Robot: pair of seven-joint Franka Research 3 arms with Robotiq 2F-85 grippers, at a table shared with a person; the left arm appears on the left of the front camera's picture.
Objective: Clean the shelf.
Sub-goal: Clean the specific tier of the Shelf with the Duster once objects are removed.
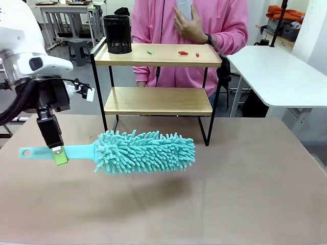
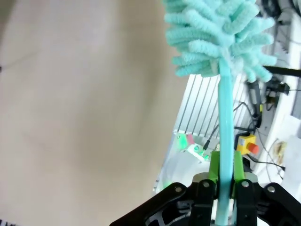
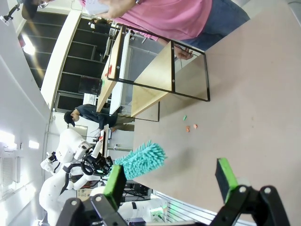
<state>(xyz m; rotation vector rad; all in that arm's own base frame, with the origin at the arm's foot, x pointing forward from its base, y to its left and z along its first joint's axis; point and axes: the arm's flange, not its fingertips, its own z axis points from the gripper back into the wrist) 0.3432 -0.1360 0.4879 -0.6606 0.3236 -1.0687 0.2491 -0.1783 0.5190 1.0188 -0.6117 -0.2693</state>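
The shelf [image 1: 158, 99] stands at the back middle of the brown table, two light boards in a black frame. On its top board lie small green [image 1: 150, 51] and red scraps [image 1: 182, 52]. My left gripper [image 1: 57, 153] is shut on the handle of a turquoise fluffy duster [image 1: 145, 151], held level above the table in front of the shelf. In the left wrist view the green pads [image 2: 214, 167] clamp the handle [image 2: 226, 122] below the duster head [image 2: 218, 37]. My right gripper [image 3: 170, 181] is open, looking across the table at the shelf [image 3: 155, 66] and duster [image 3: 141, 160].
A black mesh cup [image 1: 117, 34] stands on the top board's left end. A person in a pink hoodie [image 1: 225, 20] stands behind the shelf with one hand raised. A white table [image 1: 276, 71] is at the right. Tiny scraps [image 3: 190, 127] lie on the table near the shelf.
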